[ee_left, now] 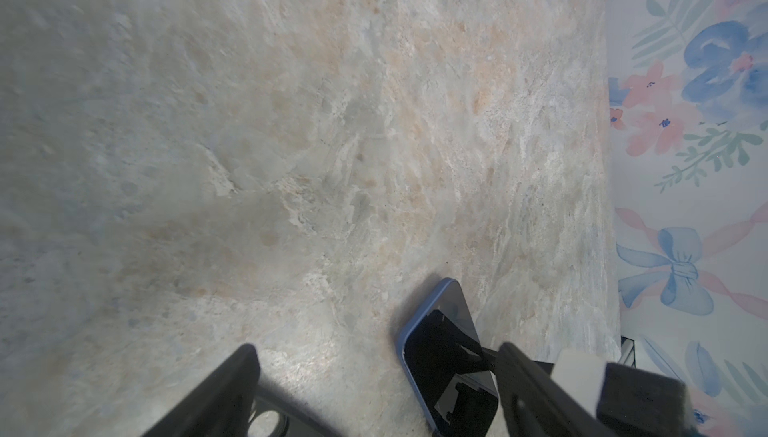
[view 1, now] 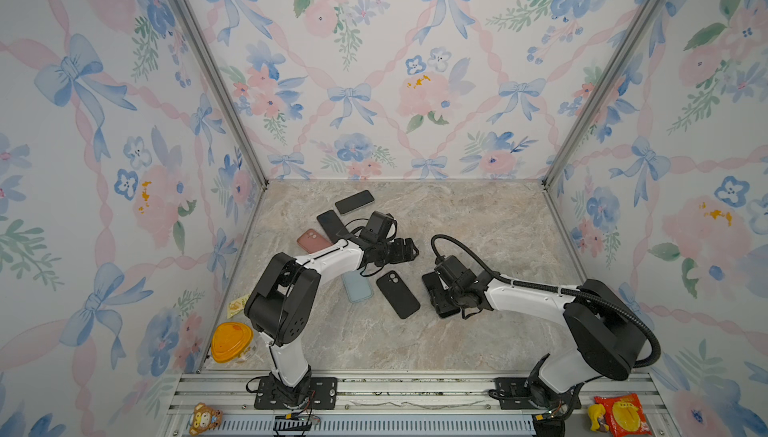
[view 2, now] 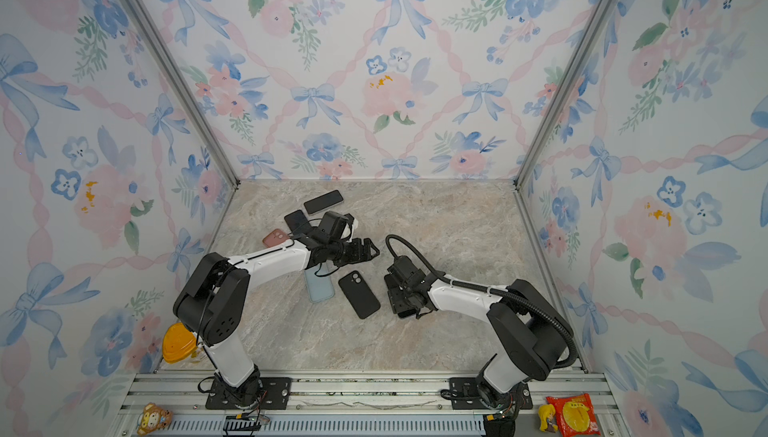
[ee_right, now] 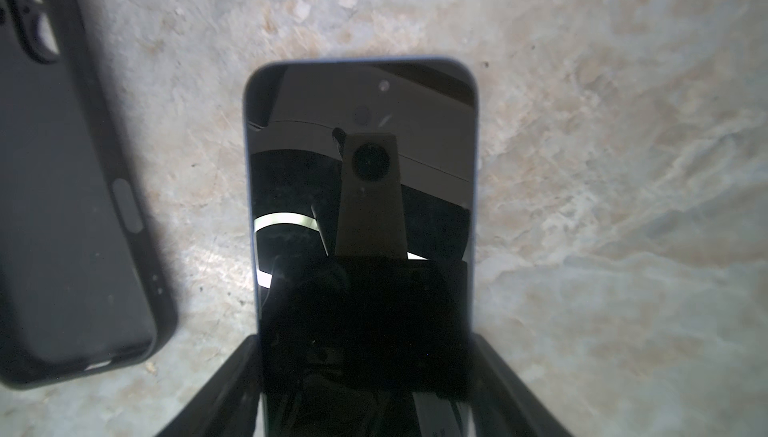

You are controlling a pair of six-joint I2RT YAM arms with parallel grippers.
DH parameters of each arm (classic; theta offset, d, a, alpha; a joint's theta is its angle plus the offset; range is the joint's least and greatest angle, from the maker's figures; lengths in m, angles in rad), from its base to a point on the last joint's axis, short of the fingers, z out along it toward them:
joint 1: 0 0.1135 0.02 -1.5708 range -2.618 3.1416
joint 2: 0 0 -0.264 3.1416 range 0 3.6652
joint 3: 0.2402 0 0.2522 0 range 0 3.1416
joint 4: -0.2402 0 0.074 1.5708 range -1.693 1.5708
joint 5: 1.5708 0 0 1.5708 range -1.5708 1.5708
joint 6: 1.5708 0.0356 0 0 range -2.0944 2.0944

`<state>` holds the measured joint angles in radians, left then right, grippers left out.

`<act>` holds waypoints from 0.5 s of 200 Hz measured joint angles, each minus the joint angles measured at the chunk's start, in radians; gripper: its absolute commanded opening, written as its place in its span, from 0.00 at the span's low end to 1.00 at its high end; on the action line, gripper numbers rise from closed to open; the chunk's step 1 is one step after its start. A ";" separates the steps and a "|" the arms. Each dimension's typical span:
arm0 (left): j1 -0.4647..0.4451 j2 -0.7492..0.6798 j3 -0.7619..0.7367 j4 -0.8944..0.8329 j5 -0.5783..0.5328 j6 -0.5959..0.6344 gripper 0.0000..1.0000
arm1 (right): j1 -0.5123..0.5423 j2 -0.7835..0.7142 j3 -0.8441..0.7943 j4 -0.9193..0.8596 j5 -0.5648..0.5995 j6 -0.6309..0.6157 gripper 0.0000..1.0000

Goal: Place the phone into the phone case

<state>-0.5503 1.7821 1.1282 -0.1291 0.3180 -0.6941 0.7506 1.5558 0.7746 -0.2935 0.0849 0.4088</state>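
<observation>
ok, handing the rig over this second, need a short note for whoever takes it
The left pincer is open and empty, over the table beyond the black case.
The right pincer is low over the phone, one finger along each long edge. It looks clamped.
The phone lies screen up on the table, beside the black case and not touching it.
Done: nothing is cased yet.
Left to do: seat the phone in a case.
</observation>
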 measured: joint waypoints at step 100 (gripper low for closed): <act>-0.035 0.183 0.102 0.001 0.190 -0.029 0.50 | -0.078 -0.071 -0.123 0.211 -0.101 0.034 0.65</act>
<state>-0.5850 1.9648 1.2301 -0.1280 0.5076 -0.7227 0.6724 1.4845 0.6518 -0.0830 -0.0162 0.4427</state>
